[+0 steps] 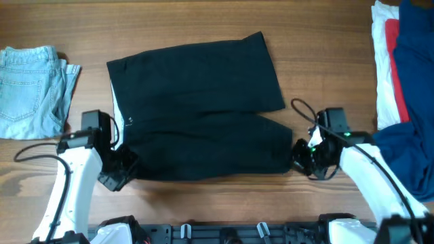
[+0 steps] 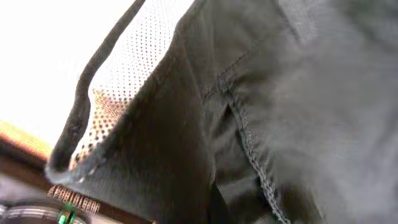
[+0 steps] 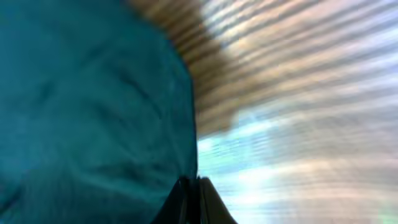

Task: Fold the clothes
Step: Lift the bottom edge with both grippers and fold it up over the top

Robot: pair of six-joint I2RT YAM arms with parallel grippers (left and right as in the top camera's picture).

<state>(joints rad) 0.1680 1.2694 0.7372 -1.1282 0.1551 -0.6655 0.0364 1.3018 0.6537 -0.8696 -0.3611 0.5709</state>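
A large black garment (image 1: 196, 102) lies spread on the wooden table, its near half not yet folded over. A pale mesh inner band (image 1: 114, 102) shows along its left edge. My left gripper (image 1: 125, 163) is at the garment's near left corner. The left wrist view is filled with black fabric (image 2: 311, 93) and the white mesh band (image 2: 134, 68), which hide the fingers. My right gripper (image 1: 298, 154) is at the near right corner. In the right wrist view its fingers (image 3: 193, 186) are pinched shut on the fabric's edge (image 3: 93, 106), which looks teal there.
Folded light blue jeans (image 1: 30, 88) lie at the far left. A pile of blue (image 1: 415, 81), red (image 1: 397, 74) and white (image 1: 381, 68) clothes lies along the right edge. Bare wooden table (image 1: 325, 41) surrounds the black garment.
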